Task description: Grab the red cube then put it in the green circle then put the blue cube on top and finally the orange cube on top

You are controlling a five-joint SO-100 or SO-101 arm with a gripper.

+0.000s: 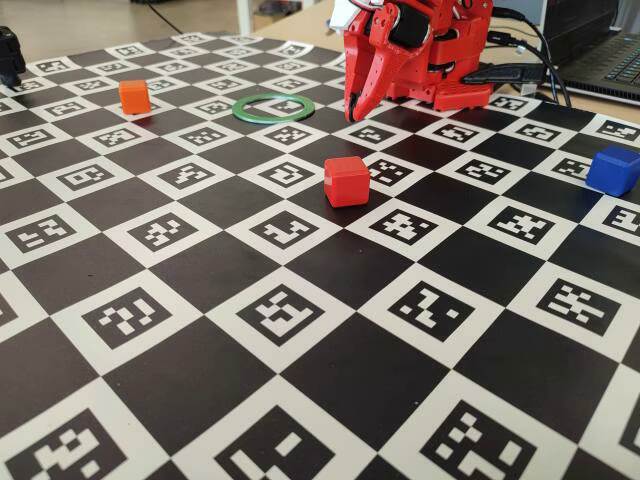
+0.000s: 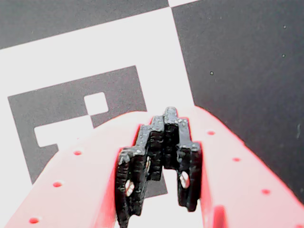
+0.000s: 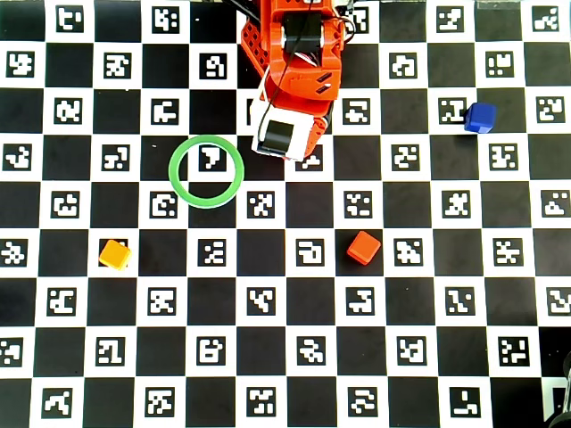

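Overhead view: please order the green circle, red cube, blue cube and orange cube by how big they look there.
1. green circle, clearly the widest.
2. red cube, blue cube and orange cube: these three look about alike in the overhead view, so I do not rank them.

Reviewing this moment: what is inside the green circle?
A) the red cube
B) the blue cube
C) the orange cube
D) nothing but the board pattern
D. In the overhead view the green circle encloses only a printed marker; the red cube, blue cube and orange cube all sit apart from it on the board.
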